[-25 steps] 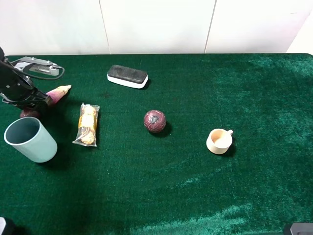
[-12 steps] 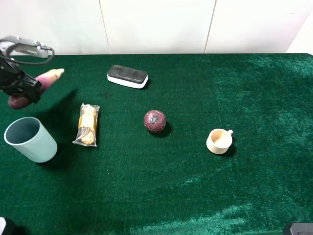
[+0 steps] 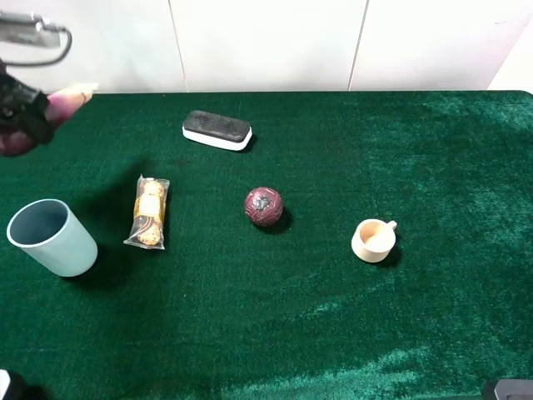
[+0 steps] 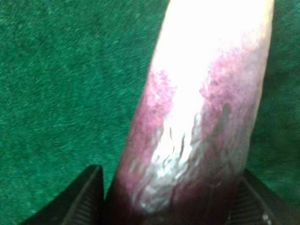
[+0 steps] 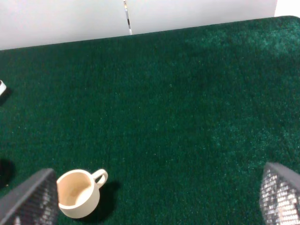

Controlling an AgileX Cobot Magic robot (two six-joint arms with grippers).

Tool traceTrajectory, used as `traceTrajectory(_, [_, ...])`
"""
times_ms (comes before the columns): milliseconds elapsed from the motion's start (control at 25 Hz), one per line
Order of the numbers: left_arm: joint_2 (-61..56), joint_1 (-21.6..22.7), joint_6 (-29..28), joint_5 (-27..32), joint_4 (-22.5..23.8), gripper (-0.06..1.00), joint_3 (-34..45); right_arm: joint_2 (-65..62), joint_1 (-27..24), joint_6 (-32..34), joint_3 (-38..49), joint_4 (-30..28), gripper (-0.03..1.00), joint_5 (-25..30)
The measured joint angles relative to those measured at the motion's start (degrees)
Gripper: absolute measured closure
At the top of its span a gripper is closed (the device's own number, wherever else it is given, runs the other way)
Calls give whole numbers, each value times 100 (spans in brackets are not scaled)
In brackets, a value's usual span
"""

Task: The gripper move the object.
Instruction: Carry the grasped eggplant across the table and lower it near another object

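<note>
My left gripper (image 3: 23, 117) is shut on the toy eggplant (image 3: 60, 107) and holds it high above the far left of the green table, its pale tip pointing right. In the left wrist view the eggplant (image 4: 197, 117) fills the picture, purple body fading to a pale tip, clamped between the black fingers (image 4: 79, 199). My right gripper (image 5: 150, 201) is open, its fingertips (image 5: 28, 197) at the picture's lower corners, above the right part of the table. In the exterior high view only a bit of the right arm shows at the lower right corner.
A light blue cup (image 3: 52, 237) stands at the left below the eggplant. A wrapped snack (image 3: 150, 212), a black and white eraser (image 3: 217, 129), a maroon ball (image 3: 263, 206) and a small cream mug (image 3: 374, 240), also in the right wrist view (image 5: 78, 192), lie on the table (image 3: 433, 167).
My left gripper has risen with the eggplant, from just above the cloth beside the blue cup to well above the table's far left. Nothing else moved.
</note>
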Motion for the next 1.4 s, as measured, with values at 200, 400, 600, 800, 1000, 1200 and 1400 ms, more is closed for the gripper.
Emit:
traceTrajectory(200, [0,-278,0,548,-232,39,-584,0,0,0,0,0,32,0])
traceTrajectory(400, [0,-930,-242,591,-238,39,-878,0,0,0,0,0,32,0])
traceTrajectory(600, [0,-1599,-735,557,-3,39,-1044,0,0,0,0,0,32,0])
traceTrajectory(800, [9,-2154,-1096,356,69,39,-1105,0,0,0,0,0,32,0])
traceTrajectory(1000, [17,-2643,-1406,17,76,39,-1105,0,0,0,0,0,32,0])
traceTrajectory(1200, [308,-3104,-1730,-168,76,39,-1303,0,0,0,0,0,32,0])
traceTrajectory(1400, [1012,-3521,-1922,-173,76,39,-1994,0,0,0,0,0,32,0])
